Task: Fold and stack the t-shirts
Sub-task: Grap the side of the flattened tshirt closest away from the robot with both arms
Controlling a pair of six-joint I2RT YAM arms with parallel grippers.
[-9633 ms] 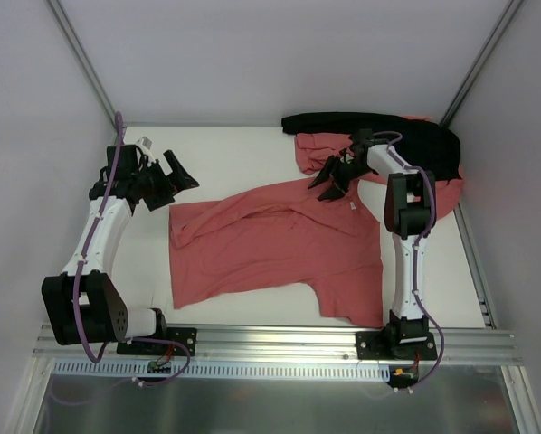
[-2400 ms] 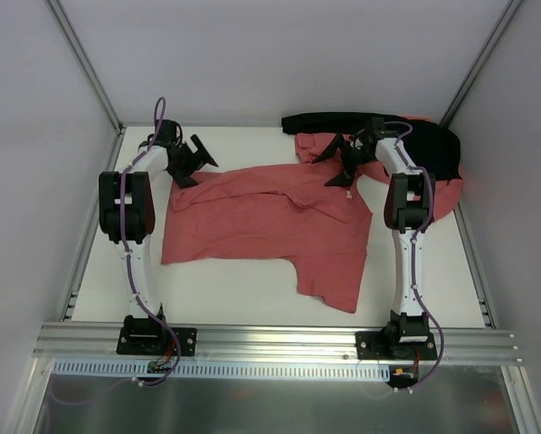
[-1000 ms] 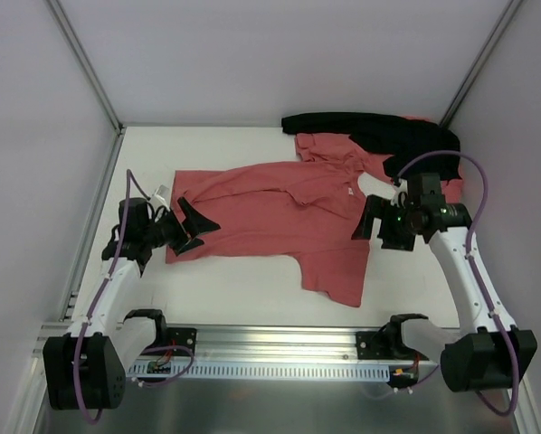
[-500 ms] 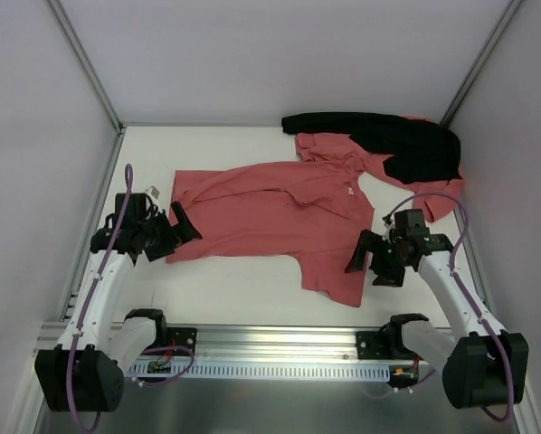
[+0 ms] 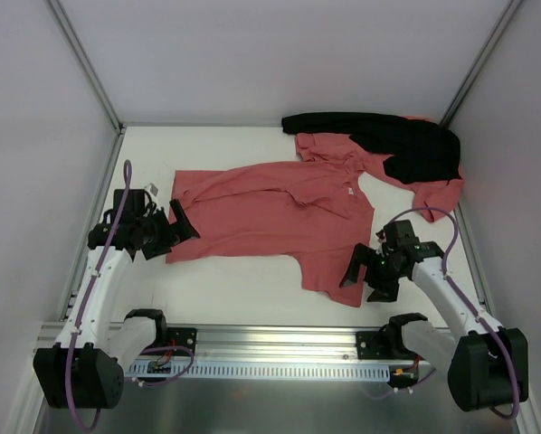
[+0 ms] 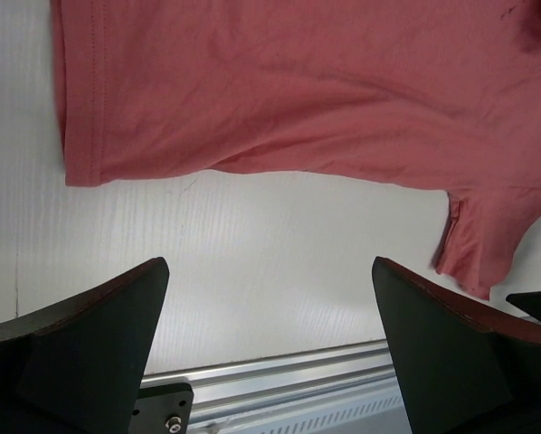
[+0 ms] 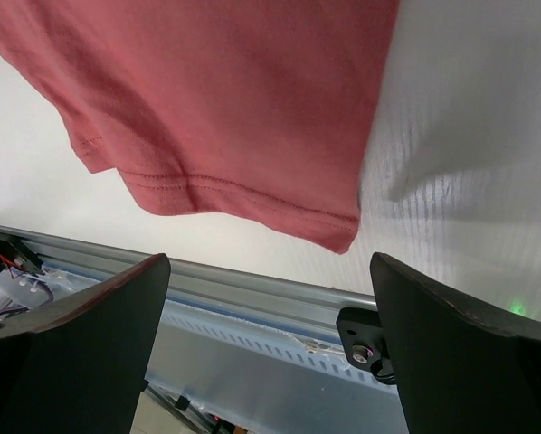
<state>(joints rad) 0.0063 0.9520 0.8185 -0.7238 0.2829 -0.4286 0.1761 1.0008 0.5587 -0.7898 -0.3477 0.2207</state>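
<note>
The top view gives me the layout. One shirt lies spread flat on the surface, mid-left, with its near sleeve pointing toward the rail. A second shirt is bunched in the far right corner, partly under a black cloth. The left hand sits just beside the shirt's left edge. The right hand sits just right of the sleeve.

The wrist views add what the top view cannot resolve.
- Left wrist: both fingers are spread fully apart with nothing between them, over bare surface on the near side of the shirt's bottom corner.
- Right wrist: the jaws are likewise wide and empty. The sleeve's stitched edge lies flat ahead of the fingers, its corner close to the rail.

Compared with half a second ago, the right hand has shifted nearer the rail and closer to the sleeve. The left hand has barely moved. The shirt's outline is unchanged.
</note>
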